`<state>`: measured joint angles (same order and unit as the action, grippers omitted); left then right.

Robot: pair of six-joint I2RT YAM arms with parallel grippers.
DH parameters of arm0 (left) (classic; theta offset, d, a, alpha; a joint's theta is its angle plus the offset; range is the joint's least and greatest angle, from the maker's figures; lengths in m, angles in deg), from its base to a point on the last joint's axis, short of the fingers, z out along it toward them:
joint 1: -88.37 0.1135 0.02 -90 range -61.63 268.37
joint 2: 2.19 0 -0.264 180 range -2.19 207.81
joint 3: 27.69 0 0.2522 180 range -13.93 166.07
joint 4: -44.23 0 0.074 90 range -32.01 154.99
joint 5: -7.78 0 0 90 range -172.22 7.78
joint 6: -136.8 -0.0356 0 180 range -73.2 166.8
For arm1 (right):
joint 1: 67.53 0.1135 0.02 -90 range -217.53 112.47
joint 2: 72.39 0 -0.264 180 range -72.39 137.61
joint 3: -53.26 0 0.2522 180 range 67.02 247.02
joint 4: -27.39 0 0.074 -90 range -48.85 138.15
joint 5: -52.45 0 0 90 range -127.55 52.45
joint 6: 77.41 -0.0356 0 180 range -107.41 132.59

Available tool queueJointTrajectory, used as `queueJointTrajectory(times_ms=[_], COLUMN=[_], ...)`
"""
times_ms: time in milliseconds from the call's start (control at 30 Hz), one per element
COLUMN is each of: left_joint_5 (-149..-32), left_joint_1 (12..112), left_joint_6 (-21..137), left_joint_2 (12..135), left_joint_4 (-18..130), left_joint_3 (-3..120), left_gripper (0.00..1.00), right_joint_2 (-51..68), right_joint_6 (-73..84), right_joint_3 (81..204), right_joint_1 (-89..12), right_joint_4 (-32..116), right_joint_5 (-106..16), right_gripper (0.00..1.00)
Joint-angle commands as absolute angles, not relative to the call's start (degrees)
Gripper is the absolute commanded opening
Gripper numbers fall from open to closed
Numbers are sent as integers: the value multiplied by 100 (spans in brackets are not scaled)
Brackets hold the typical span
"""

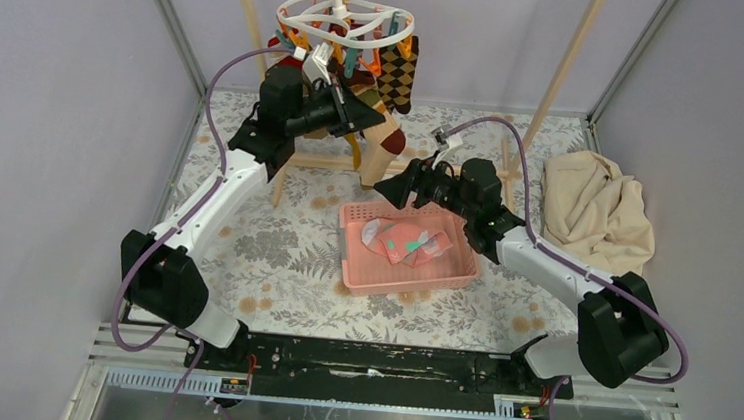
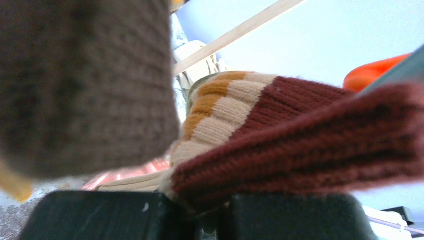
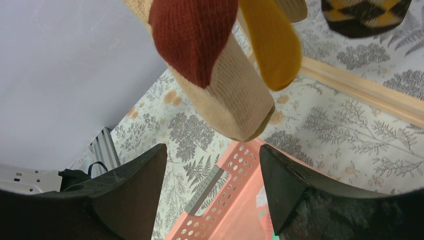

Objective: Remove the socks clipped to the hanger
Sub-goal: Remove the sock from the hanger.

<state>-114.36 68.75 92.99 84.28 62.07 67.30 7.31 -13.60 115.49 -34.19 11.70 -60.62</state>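
Pinching the striped sock (image 2: 280, 130), your left gripper (image 2: 200, 215) sits just under the hanger (image 1: 343, 17), where the other socks (image 1: 397, 72) hang clipped. Your right gripper (image 3: 212, 185) hangs wide and empty above the basket (image 1: 407, 285). Pull sideways and the hanger may swing or unhook, or the sock may slip free.

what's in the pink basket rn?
Pink perforated plastic basket holds a small pile of socks, red-patterned and pink ones on top. Anything beneath them is covered.
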Motion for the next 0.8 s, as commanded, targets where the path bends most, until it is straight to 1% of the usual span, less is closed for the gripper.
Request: queueJointTrajectory(times_ms=[0, 133, 400, 767], left_joint_5=[-12139, -12455, -12653, -12680], left_joint_1=[7014, 7063, 7073, 7099], left_joint_6=[9954, 10421, 10738, 10821], left_joint_2=[8253, 8316, 8337, 8130], left_joint_4=[5140, 4591, 4268, 4255], left_joint_3=[6555, 6376, 6326, 6194], left_gripper=[12, 12, 12, 12], right_joint_2=[835, 993, 1316, 1187], right_joint_6=[-1100, -1101, -1279, -1148], right_joint_3=[11887, 12020, 12175, 12063], right_joint_1=[-3431, -3430, -3432, -3436], right_joint_4=[505, 394, -71, -116], right_joint_5=[-6172, -6217, -6405, -5555], right_gripper=[76, 77, 77, 75])
